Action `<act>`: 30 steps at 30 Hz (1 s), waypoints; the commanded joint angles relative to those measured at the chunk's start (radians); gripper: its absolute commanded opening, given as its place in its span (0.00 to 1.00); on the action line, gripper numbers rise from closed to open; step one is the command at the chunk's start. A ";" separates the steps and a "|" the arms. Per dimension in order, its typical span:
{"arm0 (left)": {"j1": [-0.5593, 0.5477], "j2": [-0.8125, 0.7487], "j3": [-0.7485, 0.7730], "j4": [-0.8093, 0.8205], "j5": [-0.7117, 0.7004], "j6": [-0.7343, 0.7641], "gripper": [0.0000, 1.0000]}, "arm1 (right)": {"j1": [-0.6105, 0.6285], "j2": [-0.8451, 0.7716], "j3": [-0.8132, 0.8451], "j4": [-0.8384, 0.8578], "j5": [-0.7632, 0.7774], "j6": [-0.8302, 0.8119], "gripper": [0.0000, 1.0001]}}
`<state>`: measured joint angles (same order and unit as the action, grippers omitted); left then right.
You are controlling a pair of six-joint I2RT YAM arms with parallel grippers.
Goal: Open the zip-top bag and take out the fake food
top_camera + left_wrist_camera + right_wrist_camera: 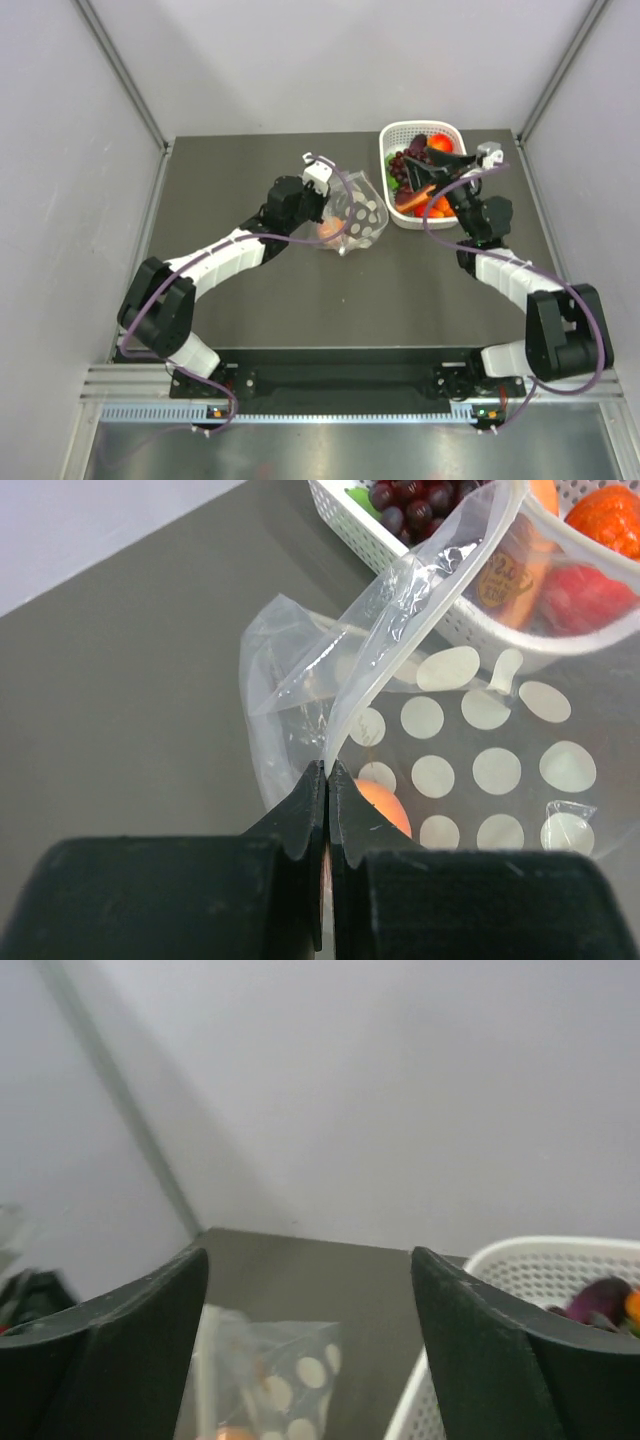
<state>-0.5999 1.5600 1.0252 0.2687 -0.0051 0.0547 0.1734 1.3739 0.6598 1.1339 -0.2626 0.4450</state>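
Observation:
The clear zip-top bag (357, 212) with white dots lies mid-table, left of the white basket. My left gripper (329, 200) is shut on the bag's edge (345, 715) and holds it up; the mouth gapes. A round peach-orange fruit (382, 802) sits inside the bag, also seen from above (330, 231). My right gripper (440, 160) is open and empty, raised over the basket's left side. In the right wrist view the bag (280, 1380) shows blurred between its fingers. Red-orange fruits (438, 144) and a dark grape bunch (403, 165) lie in the basket.
The white lattice basket (392, 135) stands at the back right and holds several fruits and a green vegetable. It also shows in the left wrist view (480, 625) and the right wrist view (540, 1260). Grey walls enclose the dark table (350, 300).

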 commanded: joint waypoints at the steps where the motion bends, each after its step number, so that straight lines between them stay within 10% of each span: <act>1: 0.002 -0.018 -0.019 0.061 0.037 -0.012 0.00 | 0.047 -0.076 -0.019 0.026 -0.291 0.009 0.72; 18: 0.003 -0.032 -0.060 0.086 0.062 -0.021 0.00 | 0.225 0.088 0.073 -0.071 -0.653 0.029 0.48; 30: 0.003 -0.067 -0.091 0.095 0.079 -0.021 0.00 | 0.314 0.154 0.216 -0.575 -0.259 -0.292 0.49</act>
<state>-0.5999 1.5486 0.9443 0.3099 0.0486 0.0467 0.4713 1.4998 0.8150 0.6712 -0.6704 0.2451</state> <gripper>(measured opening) 0.020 0.485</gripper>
